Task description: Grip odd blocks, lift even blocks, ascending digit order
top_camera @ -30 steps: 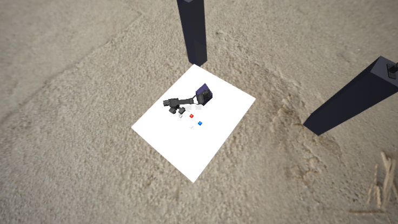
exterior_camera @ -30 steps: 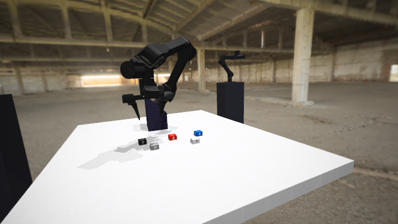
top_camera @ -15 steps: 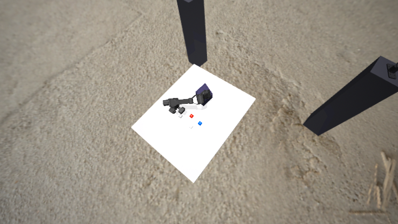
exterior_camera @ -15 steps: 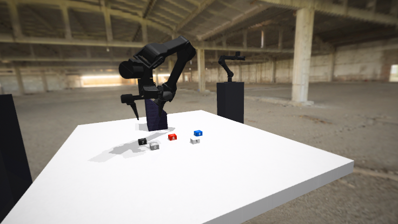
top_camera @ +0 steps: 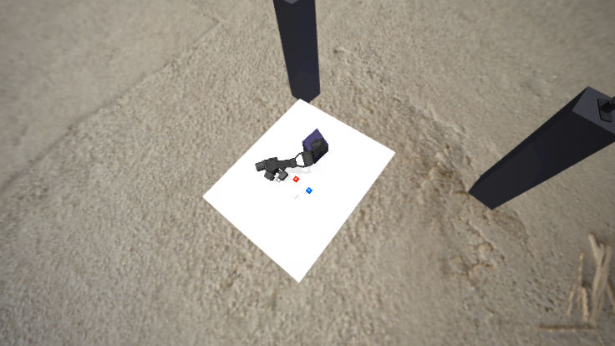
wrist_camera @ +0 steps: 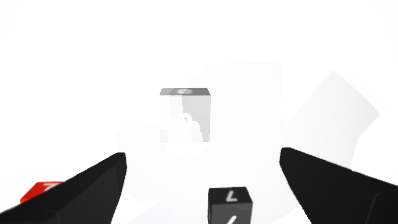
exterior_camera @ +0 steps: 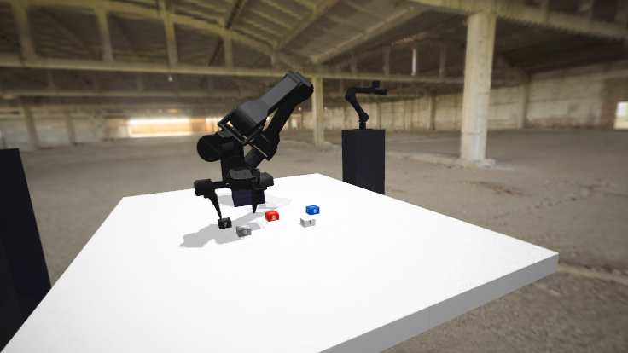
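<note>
Exterior view: the end effector [exterior_camera: 236, 216] [wrist_camera: 205, 157] hovers wide open, gripping nothing, near the black block [exterior_camera: 224, 223] [wrist_camera: 230, 205] and grey block [exterior_camera: 243, 230] [wrist_camera: 185, 117], left on the tabletop [top_camera: 266, 215] [exterior_camera: 263, 285].

You have dark pillars [top_camera: 302, 51] [exterior_camera: 363, 158] beyond the table, and perhaps dry sticks [top_camera: 597, 279] on the ground.

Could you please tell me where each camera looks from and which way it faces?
Top: high above, looking down on the white table; arm visible.
Exterior: beyond a table edge, looking across; arm and open claw visible.
Wrist: on the arm, looking past both fingers towards blocks.
Exterior and wrist share the black 7 block.
</note>
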Robot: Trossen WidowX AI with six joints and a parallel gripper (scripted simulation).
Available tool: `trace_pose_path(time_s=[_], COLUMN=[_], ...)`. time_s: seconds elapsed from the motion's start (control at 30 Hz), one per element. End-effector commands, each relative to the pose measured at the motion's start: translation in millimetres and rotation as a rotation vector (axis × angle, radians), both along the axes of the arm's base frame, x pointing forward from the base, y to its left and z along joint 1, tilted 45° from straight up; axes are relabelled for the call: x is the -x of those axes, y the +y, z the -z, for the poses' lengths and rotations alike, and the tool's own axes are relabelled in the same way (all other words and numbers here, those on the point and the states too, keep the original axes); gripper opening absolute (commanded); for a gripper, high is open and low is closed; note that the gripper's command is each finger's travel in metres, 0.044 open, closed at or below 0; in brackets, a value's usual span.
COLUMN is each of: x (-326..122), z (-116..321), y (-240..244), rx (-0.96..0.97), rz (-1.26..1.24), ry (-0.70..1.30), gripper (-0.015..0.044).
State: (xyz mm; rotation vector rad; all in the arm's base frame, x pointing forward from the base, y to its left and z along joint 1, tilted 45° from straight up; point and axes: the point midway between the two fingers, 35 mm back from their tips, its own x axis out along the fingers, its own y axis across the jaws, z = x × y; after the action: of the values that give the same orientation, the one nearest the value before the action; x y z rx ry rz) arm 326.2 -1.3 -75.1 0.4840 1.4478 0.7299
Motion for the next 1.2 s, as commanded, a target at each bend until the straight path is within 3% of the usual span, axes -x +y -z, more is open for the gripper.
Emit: trace_pose_path(time_s=[0.0,0.83,1.17], x=[-2,-1,-1], z=[4,30,30], y=[4,29,29], rx=[-0.003,-0.005,-0.005], rz=[0.015,0.015,0.015], ry=[-0.01,-0.01,-0.01], gripper=[0.04,0.04,0.0138])
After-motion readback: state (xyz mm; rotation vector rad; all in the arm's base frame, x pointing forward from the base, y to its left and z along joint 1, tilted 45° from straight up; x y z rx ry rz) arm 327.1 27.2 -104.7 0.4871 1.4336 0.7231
